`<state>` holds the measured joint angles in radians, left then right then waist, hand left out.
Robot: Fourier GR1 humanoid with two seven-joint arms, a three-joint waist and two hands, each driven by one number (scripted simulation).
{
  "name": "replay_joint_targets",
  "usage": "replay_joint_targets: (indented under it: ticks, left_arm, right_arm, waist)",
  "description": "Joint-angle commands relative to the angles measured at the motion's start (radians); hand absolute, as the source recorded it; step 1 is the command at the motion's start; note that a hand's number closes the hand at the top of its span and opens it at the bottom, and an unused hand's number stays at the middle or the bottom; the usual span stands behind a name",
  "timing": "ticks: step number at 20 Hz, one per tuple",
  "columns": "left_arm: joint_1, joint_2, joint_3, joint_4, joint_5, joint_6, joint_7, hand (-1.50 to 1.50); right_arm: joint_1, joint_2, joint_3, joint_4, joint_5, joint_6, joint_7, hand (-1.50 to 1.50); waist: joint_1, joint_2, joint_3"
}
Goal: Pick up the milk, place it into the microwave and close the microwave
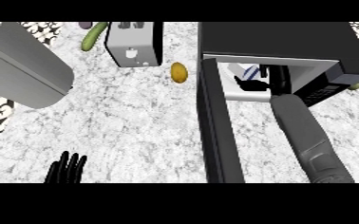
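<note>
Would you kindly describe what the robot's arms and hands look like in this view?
The right forearm is a smooth grey tube with a darker, rougher-looking grey section near the lower edge. The right hand is black, with slim fingers and a thumb. Of the left arm only the left hand shows: it is black too, with thin, straight fingers. No cables, markings or sleeves are visible.

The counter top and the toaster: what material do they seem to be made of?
The counter top looks like polished stone, perhaps marble or granite: white with fine grey speckled veins. The toaster looks like brushed metal, probably steel: its sides are smooth pale grey, with dark slots on top.
</note>
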<state>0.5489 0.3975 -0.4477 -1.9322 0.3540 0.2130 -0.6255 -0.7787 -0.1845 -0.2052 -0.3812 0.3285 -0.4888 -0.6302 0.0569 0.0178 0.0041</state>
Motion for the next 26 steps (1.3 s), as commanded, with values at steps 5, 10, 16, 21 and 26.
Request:
replay_joint_targets:
  ticks: [5, 10, 16, 21, 26]
  left_arm:
    - [-0.020, 0.006, -0.025, 0.050, -0.088, 0.046, 0.036, -1.50]
    - [-0.035, 0.045, 0.031, 0.008, -0.060, 0.034, 0.066, -1.50]
    - [-0.076, 0.004, -0.035, 0.011, -0.131, 0.079, 0.106, -1.50]
    - [-0.061, 0.006, -0.043, 0.015, -0.144, 0.071, 0.081, -1.50]
    - [-0.087, -0.013, -0.053, 0.064, -0.133, 0.049, 0.072, -1.50]
  right_arm:
    - [-0.120, -0.075, -0.032, 0.135, 0.045, -0.198, 0.036, 1.50]
    - [-0.166, -0.083, -0.004, 0.203, 0.096, -0.301, 0.066, -1.50]
    - [-0.185, -0.076, 0.022, 0.261, 0.132, -0.313, 0.073, -1.50]
    - [-0.195, -0.082, 0.024, 0.280, 0.133, -0.214, 0.048, -1.50]
    - [-0.199, -0.092, -0.013, 0.261, 0.091, -0.082, -0.027, -1.50]
  waist:
    - [0.028, 0.020, 0.001]
    - [0.049, 0.024, 0.000]
    - [0.055, 0.032, 0.002]
    - [0.058, 0.028, 0.002]
    - [0.048, 0.030, 0.001]
